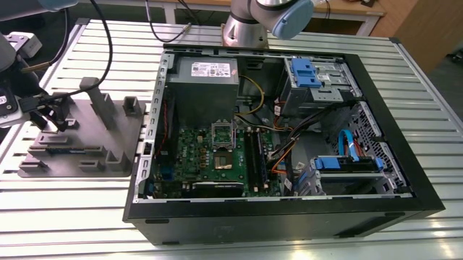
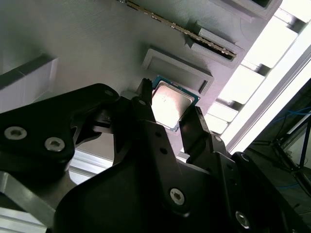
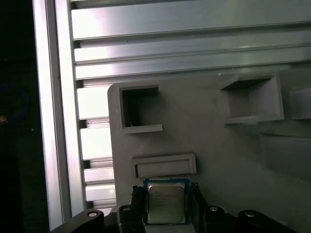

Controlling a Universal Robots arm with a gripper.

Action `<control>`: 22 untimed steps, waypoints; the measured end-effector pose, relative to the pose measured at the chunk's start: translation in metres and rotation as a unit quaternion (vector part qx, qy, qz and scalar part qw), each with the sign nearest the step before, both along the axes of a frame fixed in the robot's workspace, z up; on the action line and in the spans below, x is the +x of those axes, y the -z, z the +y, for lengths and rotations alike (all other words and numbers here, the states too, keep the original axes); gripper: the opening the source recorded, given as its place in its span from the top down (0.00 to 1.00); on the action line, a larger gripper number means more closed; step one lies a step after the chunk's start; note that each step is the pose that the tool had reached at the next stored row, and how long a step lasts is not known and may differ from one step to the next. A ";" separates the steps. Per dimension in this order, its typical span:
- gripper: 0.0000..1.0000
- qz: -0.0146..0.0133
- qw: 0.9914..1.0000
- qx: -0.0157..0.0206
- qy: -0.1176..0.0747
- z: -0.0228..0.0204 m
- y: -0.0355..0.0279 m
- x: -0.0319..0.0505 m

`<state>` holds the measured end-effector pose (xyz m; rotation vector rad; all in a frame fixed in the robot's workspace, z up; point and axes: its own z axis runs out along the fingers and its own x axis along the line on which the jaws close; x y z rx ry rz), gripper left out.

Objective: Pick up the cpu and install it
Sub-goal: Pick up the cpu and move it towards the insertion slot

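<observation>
Black two-fingered claw (image 3: 166, 195): pinching opposite edges of the cpu (image 3: 166, 206), a silvery-topped square chip lying flat on the grey fixture tray (image 3: 204, 121), just beside a low rectangular frame (image 3: 165, 166). The tray rests on the slatted aluminium surface (image 1: 72, 216), at the exterior view's left. Farther to the exterior view's right, the open computer case (image 1: 289, 219) holds the green motherboard (image 1: 192, 154) with its dark square socket (image 1: 223, 161), a grey power supply (image 1: 206, 81) and blue-fronted drive cages (image 1: 315, 73).
</observation>
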<state>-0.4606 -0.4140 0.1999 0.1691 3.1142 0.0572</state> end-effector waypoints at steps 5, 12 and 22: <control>0.53 0.000 1.000 0.000 0.000 0.0000 -0.0006 0.0000; 0.53 0.000 1.000 0.000 0.002 0.0000 -0.0014 0.0000; 0.53 0.000 1.000 0.000 0.002 0.0000 -0.0042 0.0000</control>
